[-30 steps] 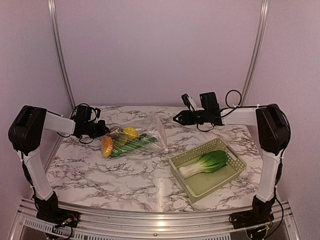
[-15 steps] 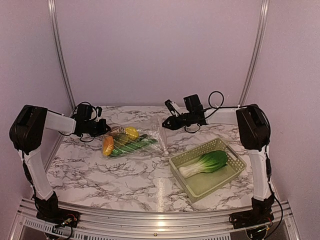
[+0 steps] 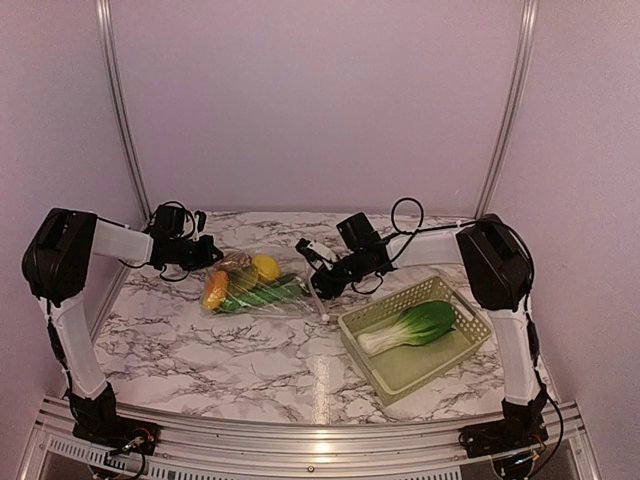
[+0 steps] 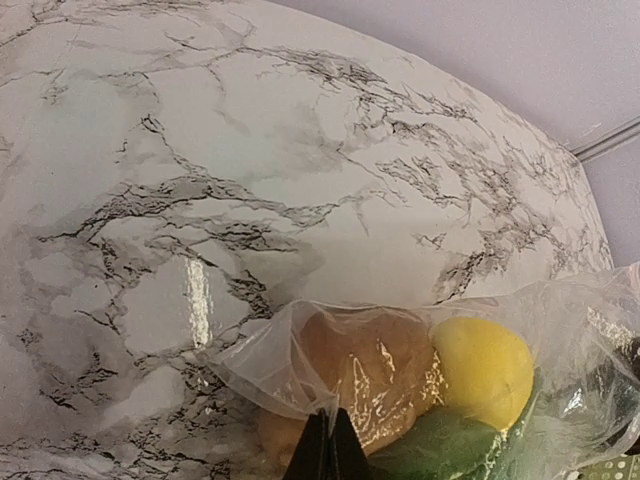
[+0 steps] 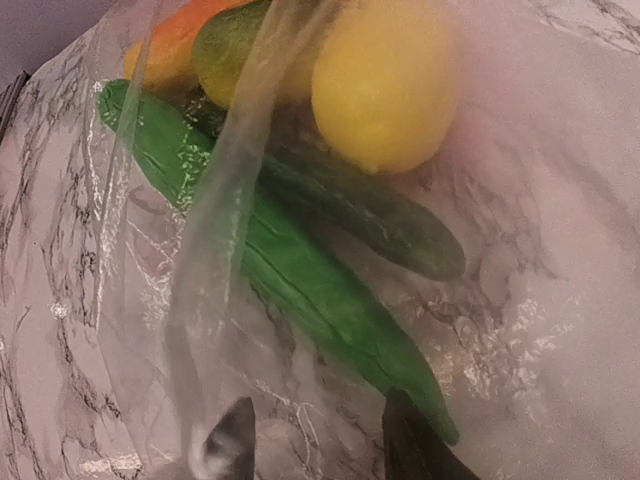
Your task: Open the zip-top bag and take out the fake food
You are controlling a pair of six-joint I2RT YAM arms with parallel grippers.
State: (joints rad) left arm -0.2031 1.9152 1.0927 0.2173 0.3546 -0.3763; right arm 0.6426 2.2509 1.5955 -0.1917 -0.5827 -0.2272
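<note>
The clear zip-top bag [image 3: 262, 287] lies on the marble table, left of centre. Inside it are an orange-yellow fruit [image 3: 214, 290], a lemon [image 3: 265, 267], a brown potato [image 3: 235, 262] and a dark green cucumber [image 3: 264, 293]. My left gripper [image 3: 206, 254] is shut on the bag's far-left film [image 4: 270, 365], with the potato [image 4: 365, 375] and lemon [image 4: 483, 370] just behind it. My right gripper [image 3: 312, 270] is open at the bag's right end, its fingertips [image 5: 232, 442] inside the film [image 5: 215, 230], close to the cucumber [image 5: 370, 205], a bright green piece [image 5: 300, 270] and the lemon [image 5: 385, 85]. The bok choy [image 3: 412, 326] lies in the basket.
A pale yellow-green lattice basket [image 3: 466, 343] stands right of centre, close to the right arm's elbow. Metal frame posts rise at the back left and back right. The table's rail runs along the near edge.
My right arm has swung left and down from the back right to the bag's right end. The bag's raised flap has dropped. The left gripper has held still.
</note>
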